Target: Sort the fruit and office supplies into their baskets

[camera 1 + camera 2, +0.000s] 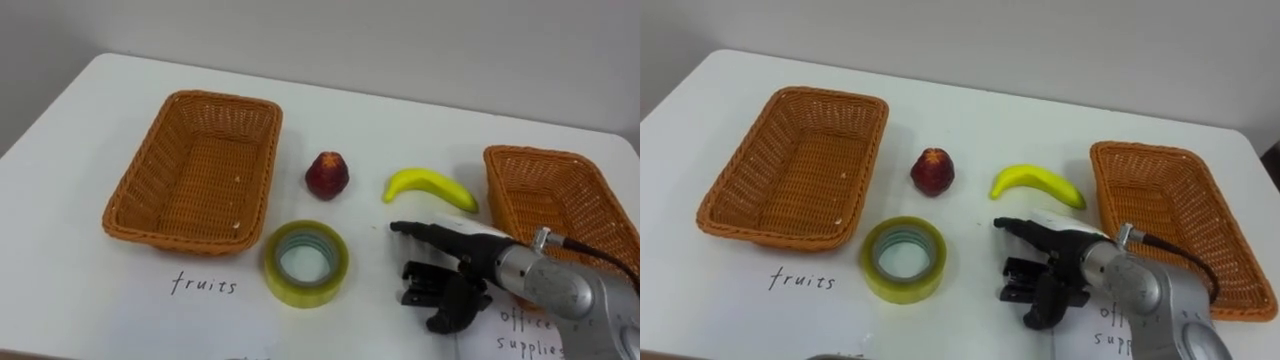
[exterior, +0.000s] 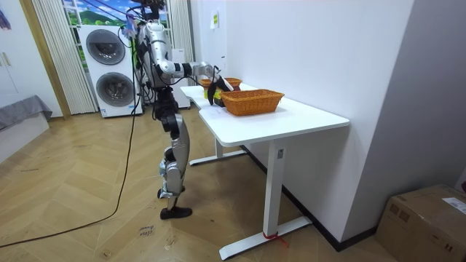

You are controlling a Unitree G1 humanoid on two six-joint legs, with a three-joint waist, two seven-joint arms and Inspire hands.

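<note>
A yellow curved banana lies on the white table between a small red strawberry-like fruit and the right-hand oblong brown wicker basket. Its long axis runs across the table from left to right, dipping slightly at the right end. The arch bulges away from the robot and both tips turn back toward it. It touches neither fruit nor basket.

Just in front of it rests the right hand. One finger is stretched out to the left, the rest are loosely half-bent, and it grips nothing. A yellowish roll of clear tape lies flat, hole up, left of the hand, beside the left wicker basket. Both baskets hold nothing.

The eye views show handwritten labels before each basket. The room view shows the robot standing at the table's side, right arm reaching over it, with stacked washing machines behind and a cardboard box on the wooden floor.
</note>
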